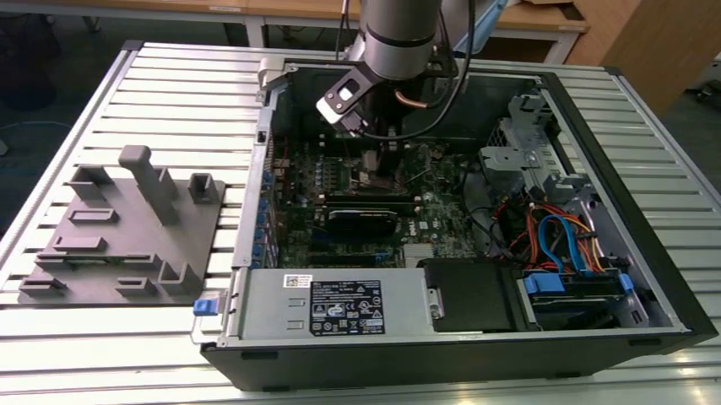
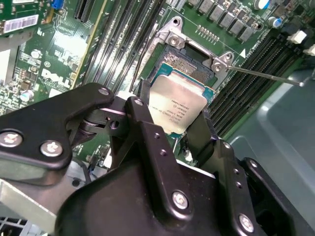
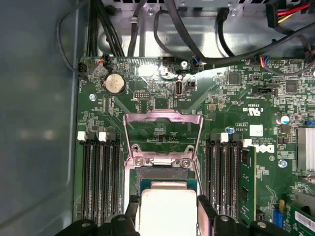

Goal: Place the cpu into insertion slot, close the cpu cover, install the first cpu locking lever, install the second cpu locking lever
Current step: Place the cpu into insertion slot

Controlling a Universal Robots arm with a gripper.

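Here, in the exterior view, the arm reaches down into an open computer case (image 1: 451, 364) standing on the slatted desk (image 1: 181, 76). Its tool (image 1: 380, 160) is low over the green motherboard (image 1: 302, 181), and a grey fixture tray (image 1: 113, 245) lies on the exterior view's left.

In the second wrist view, the black fingers (image 2: 143, 115) clamp the cpu (image 2: 179, 101) by two opposite edges. They hold it at the edge of the insertion slot (image 2: 189, 61), and a thin locking lever (image 2: 268, 75) juts free beside the slot.

In the first wrist view, the cpu cover (image 3: 162, 116) stands flipped open beyond the slot.
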